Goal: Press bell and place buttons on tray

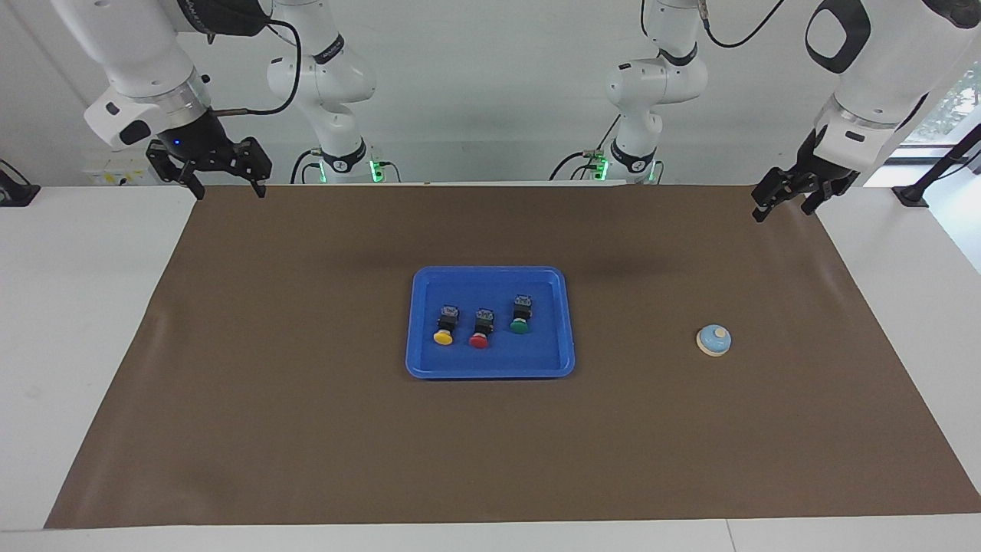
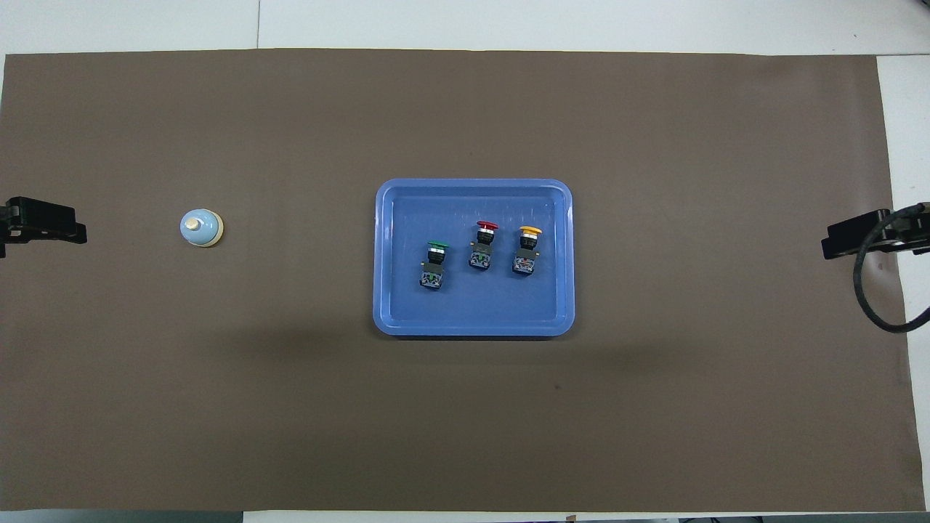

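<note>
The blue tray (image 1: 490, 369) lies mid-table on the brown mat. Three buttons lie on their sides in it: yellow (image 1: 444, 328), red (image 1: 480, 331) and green (image 1: 520, 316). In the overhead view the green (image 2: 434, 263), red (image 2: 482, 243) and yellow (image 2: 527, 250) buttons lie side by side in the tray (image 2: 472, 328). The light-blue bell (image 1: 713, 340) stands on the mat toward the left arm's end, also seen from overhead (image 2: 200, 227). My left gripper (image 1: 782, 211) is open, empty and raised over the mat's left end. My right gripper (image 1: 228, 190) is open, empty and raised over the right end.
The brown mat (image 1: 306, 429) covers most of the white table (image 1: 77, 307). A black cable (image 2: 872, 290) hangs from the right arm over the mat's edge.
</note>
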You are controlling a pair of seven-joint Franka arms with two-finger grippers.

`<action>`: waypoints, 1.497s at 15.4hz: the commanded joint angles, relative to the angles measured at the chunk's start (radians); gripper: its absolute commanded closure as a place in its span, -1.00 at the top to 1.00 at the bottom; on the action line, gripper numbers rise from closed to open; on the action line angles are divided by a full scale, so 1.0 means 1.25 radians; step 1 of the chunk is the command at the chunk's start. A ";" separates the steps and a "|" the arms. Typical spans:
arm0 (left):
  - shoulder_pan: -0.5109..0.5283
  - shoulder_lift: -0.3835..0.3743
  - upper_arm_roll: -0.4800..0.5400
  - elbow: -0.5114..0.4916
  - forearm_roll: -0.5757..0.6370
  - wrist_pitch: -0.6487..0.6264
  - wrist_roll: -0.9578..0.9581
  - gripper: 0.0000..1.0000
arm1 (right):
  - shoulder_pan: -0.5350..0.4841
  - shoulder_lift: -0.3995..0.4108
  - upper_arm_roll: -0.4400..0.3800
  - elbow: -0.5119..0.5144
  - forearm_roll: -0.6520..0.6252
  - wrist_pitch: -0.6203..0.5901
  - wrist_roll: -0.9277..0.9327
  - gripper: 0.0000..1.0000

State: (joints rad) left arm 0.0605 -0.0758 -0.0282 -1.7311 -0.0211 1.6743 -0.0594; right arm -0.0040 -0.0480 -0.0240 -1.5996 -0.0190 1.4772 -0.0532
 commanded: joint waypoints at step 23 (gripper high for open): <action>-0.007 0.267 -0.002 -0.074 0.028 0.365 0.008 -1.00 | -0.015 -0.016 0.012 -0.016 -0.006 0.001 -0.020 1.00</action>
State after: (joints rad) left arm 0.0581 0.2675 -0.0341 -1.8017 -0.0026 2.1011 -0.0427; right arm -0.0040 -0.0480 -0.0240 -1.5996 -0.0190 1.4772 -0.0532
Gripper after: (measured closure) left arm 0.991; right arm 0.000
